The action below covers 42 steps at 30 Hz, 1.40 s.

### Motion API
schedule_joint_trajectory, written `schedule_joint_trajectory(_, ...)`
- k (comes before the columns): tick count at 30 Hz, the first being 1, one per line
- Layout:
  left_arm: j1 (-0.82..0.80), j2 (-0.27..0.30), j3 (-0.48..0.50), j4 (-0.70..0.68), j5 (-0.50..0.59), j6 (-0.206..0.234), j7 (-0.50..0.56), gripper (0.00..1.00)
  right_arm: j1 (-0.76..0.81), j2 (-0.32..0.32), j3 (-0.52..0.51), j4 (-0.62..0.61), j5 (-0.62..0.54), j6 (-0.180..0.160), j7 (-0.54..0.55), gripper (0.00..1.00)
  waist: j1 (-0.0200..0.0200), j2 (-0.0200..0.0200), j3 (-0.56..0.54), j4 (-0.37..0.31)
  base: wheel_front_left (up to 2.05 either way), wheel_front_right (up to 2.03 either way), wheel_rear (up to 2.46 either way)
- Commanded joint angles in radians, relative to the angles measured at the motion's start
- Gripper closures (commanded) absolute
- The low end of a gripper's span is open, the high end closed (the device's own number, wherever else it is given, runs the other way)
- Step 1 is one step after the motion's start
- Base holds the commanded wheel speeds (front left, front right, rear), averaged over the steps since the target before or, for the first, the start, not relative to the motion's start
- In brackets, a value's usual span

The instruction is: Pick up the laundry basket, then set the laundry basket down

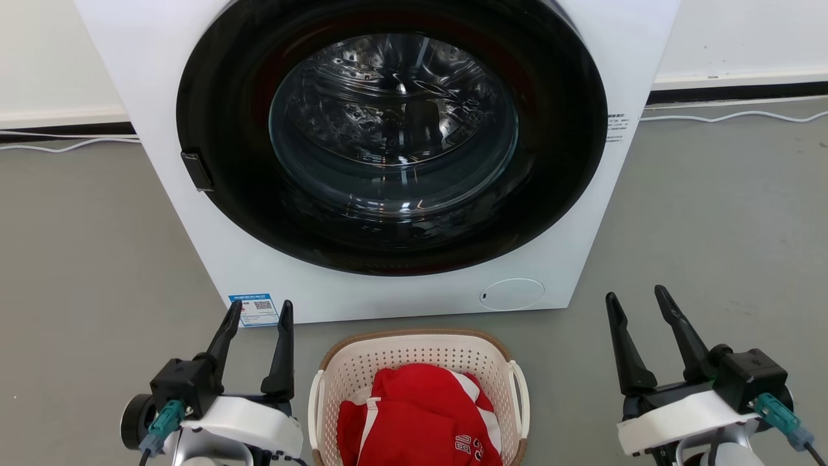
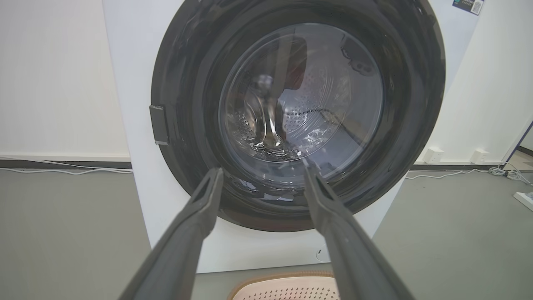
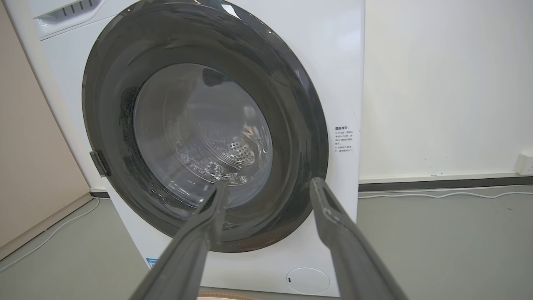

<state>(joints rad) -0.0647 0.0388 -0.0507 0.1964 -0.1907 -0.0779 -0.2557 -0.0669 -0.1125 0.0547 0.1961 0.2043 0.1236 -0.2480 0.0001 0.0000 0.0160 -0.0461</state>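
Laundry basket [image 1: 414, 358] sits on the floor [image 1: 711, 226] between the two sets of jaws, just before the washing machine [image 1: 569, 226], with a red garment [image 1: 420, 408] inside. Left jaws and right jaws stand spread and empty, flanking its white handles [image 1: 521, 388], likely poised for a two-sided lift.

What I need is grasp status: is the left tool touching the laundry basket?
Apart. The head view shows a strip of grey floor between the open left tool and the near side of the laundry basket.
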Motion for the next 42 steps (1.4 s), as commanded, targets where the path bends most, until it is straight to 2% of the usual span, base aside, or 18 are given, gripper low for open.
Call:
schedule_joint_trajectory(1, -0.055, 0.011, 0.029, -0.022, 0.003, 0.008, -0.006, 0.0, -0.046, -0.004, 0.013, -0.023, -0.007, 0.007, -0.014, 0.0, -0.0001, 0.0, 0.0, 0.0, 0.0, 0.0, 0.0)
schedule_joint_trajectory(13, -0.053, 0.011, 0.029, -0.002, -0.006, 0.01, -0.006, 0.0, -0.043, -0.004, 0.019, -0.003, 0.002, 0.007, -0.014, 0.0, -0.0001, 0.0, 0.006, -0.002, 0.0, 0.0, 0.0)
schedule_joint_trajectory(25, -0.072, 0.011, 0.033, 0.029, -0.016, 0.013, -0.006, 0.0, -0.058, -0.009, 0.028, 0.013, 0.014, 0.007, -0.014, 0.0, -0.0001, 0.0, 0.059, -0.009, 0.0, 0.0, 0.0)
schedule_joint_trajectory(37, -0.13, 0.011, 0.044, 0.083, -0.019, 0.011, -0.006, 0.0, -0.109, -0.011, 0.05, 0.038, 0.037, 0.007, -0.014, 0.0, -0.0001, 0.0, 0.178, -0.019, 0.0, 0.0, 0.0)
schedule_joint_trajectory(42, -0.161, 0.011, 0.049, 0.117, -0.021, 0.007, -0.006, 0.0, -0.137, -0.016, 0.062, 0.085, 0.047, 0.007, -0.014, 0.0, -0.0001, 0.0, 0.233, -0.019, 0.0, 0.0, 0.0)
